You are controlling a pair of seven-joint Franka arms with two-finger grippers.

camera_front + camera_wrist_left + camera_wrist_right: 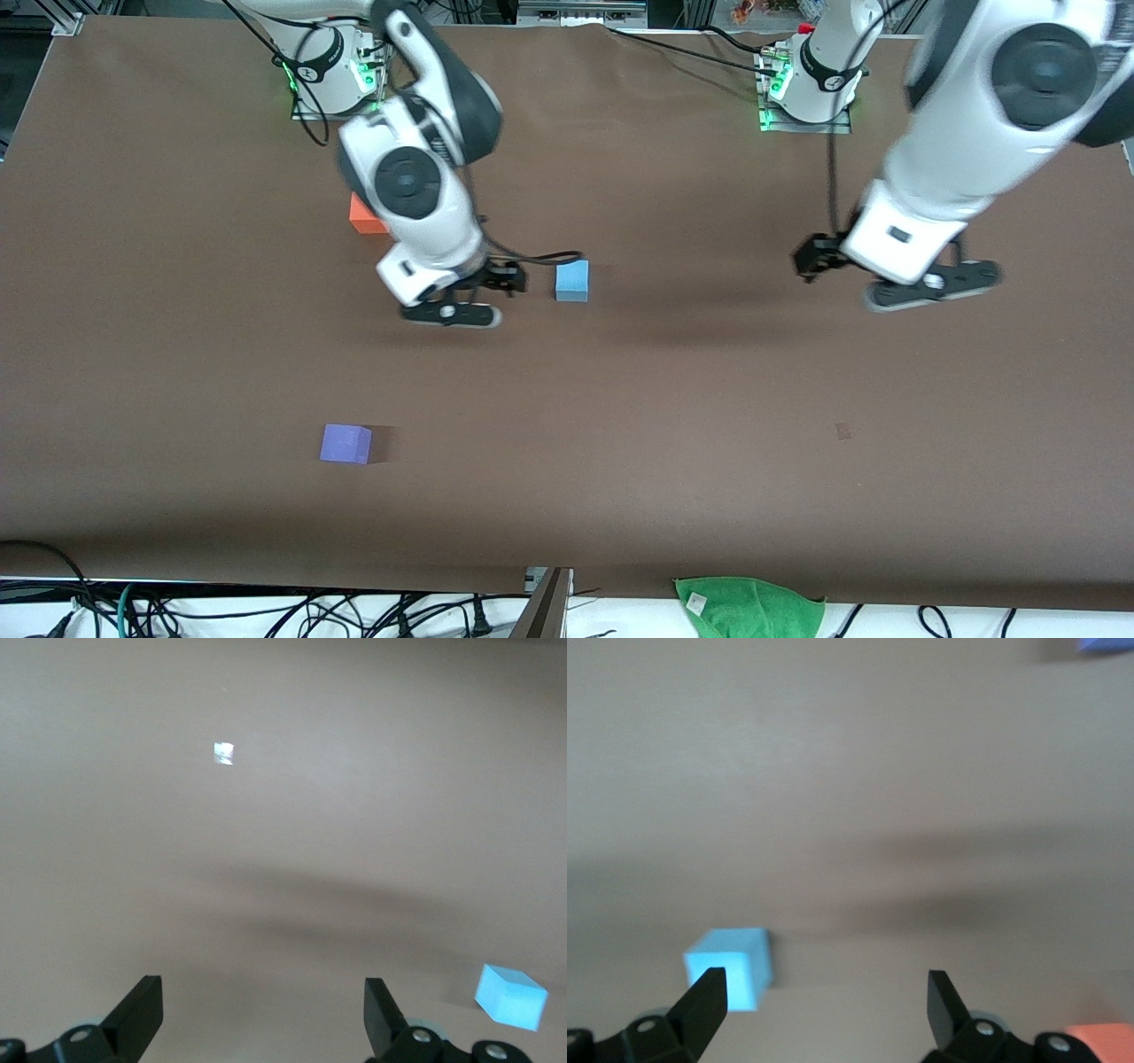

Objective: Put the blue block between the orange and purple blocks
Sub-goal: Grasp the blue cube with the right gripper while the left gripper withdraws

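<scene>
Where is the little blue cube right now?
The blue block sits on the brown table, beside the right arm's open tool, farther from the front camera than the purple block.

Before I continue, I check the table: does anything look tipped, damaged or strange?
Nothing stands out. The blue block, orange block and purple block sit flat and apart on the brown table.

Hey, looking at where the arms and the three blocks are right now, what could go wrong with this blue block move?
1. The open right gripper sits beside the blue block, not over it; descending off-centre, a finger may shove it.
2. The right arm hides part of the orange block, so the carry could bump it.
3. The purple block lies much nearer the front camera, so the midpoint may be misjudged.
</scene>
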